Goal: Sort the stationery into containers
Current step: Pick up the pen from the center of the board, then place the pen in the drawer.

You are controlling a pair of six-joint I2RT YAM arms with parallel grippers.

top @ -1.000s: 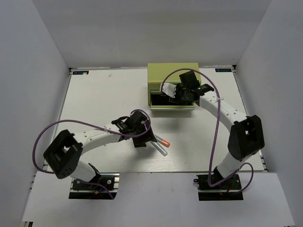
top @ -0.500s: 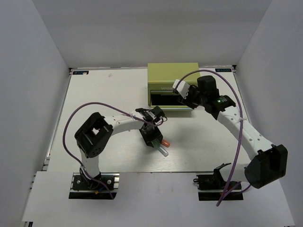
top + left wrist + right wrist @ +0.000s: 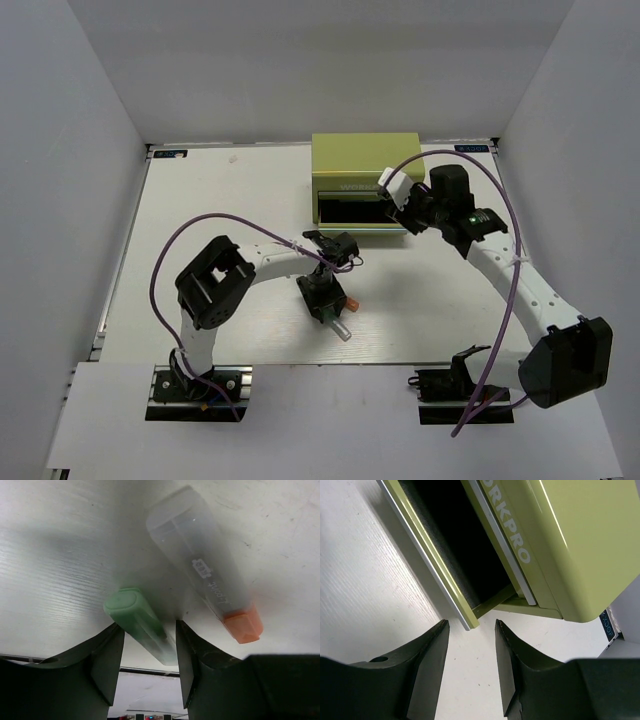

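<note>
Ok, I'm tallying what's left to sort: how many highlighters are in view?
2. A green highlighter lies between the left gripper's fingers; an orange-capped highlighter lies on the table just beside it. Others may be hidden inside the chest.

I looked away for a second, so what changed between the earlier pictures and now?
The left gripper shifted right and started closing its jaws on the green highlighter. The right gripper backed away rightward from the drawer, jaws open and empty. The orange highlighter, the chest and its open drawer stayed put.

highlighter pair [image 3: 200, 570] side by side on table [image 3: 220, 200]; chest [image 3: 365, 155] behind, drawer [image 3: 355, 210] out front
</note>
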